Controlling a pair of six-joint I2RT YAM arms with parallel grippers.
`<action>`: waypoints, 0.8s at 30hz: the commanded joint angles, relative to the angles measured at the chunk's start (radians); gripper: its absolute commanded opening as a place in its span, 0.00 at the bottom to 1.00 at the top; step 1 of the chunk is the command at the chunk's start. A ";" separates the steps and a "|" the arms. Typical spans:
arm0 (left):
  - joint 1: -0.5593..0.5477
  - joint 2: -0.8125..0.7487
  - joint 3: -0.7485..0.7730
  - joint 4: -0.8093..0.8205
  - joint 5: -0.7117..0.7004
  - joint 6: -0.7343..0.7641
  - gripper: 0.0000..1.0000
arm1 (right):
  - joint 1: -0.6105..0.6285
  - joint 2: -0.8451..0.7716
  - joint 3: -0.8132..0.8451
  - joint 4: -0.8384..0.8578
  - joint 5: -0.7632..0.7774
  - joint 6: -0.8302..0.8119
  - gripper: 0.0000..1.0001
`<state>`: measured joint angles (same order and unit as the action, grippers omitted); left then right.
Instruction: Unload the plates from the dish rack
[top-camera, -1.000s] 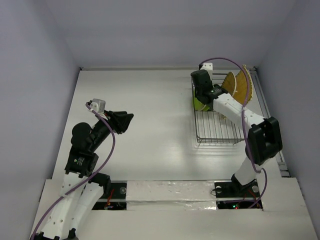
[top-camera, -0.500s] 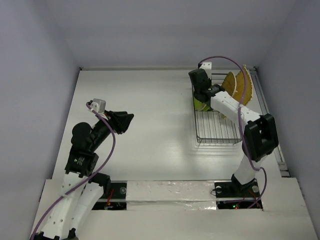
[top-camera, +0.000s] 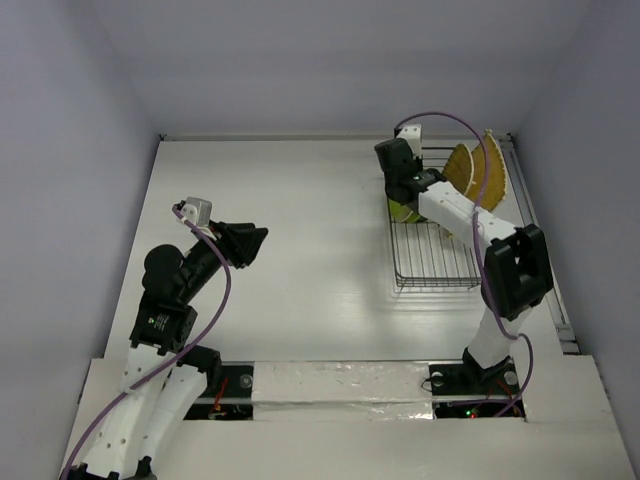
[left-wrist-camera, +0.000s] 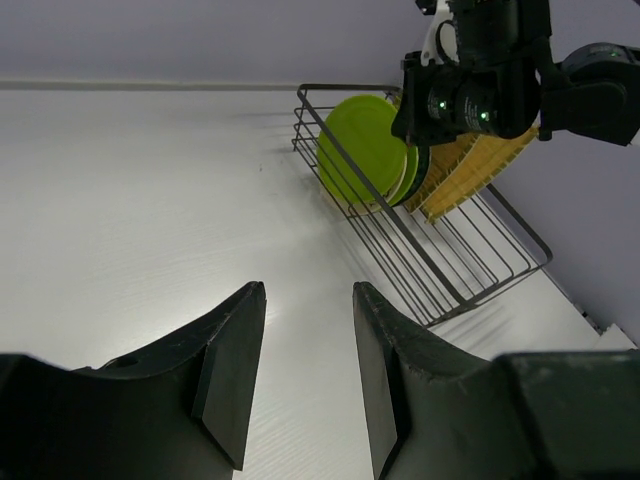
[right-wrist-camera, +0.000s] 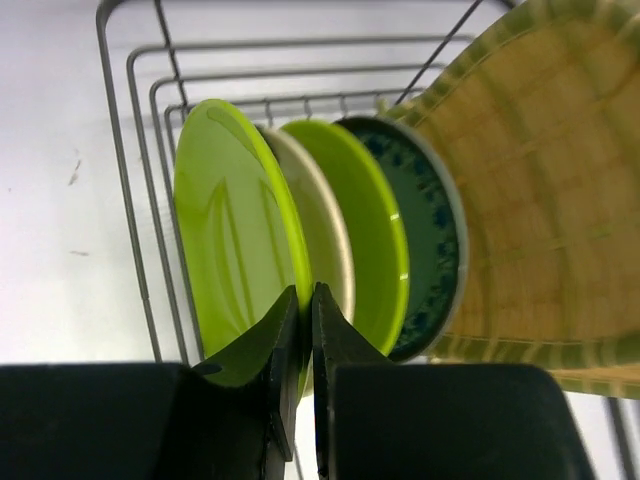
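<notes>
The dark wire dish rack stands at the right rear of the table. In the right wrist view several plates stand on edge in it: a lime-green plate at the left end, a pale one, a second lime-green plate, a dark teal plate and a tan woven bamboo plate. My right gripper is shut on the rim of the left-end lime-green plate. The plates also show in the left wrist view. My left gripper is open and empty, above the table far to the left.
The rack sits close to the right wall and the table's rear edge. A purple cable arcs over the right arm above the rack. White table surface lies between the two arms.
The right arm has shifted slightly left and toward the rear at the rack's plates. The left arm has not moved.
</notes>
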<state>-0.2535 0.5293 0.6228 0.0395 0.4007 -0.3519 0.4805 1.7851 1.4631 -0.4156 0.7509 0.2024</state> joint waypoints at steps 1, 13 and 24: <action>0.003 0.003 0.037 0.045 0.020 0.001 0.37 | 0.001 -0.099 0.106 0.028 0.099 -0.072 0.00; 0.003 0.001 0.037 0.040 0.012 0.001 0.37 | 0.062 -0.208 0.145 0.018 0.128 -0.110 0.00; 0.013 -0.011 0.066 -0.038 -0.163 0.008 0.36 | 0.182 -0.094 0.080 0.278 -0.590 0.192 0.00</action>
<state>-0.2466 0.5278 0.6312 0.0021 0.3183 -0.3511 0.6086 1.5578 1.5223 -0.2707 0.4149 0.2775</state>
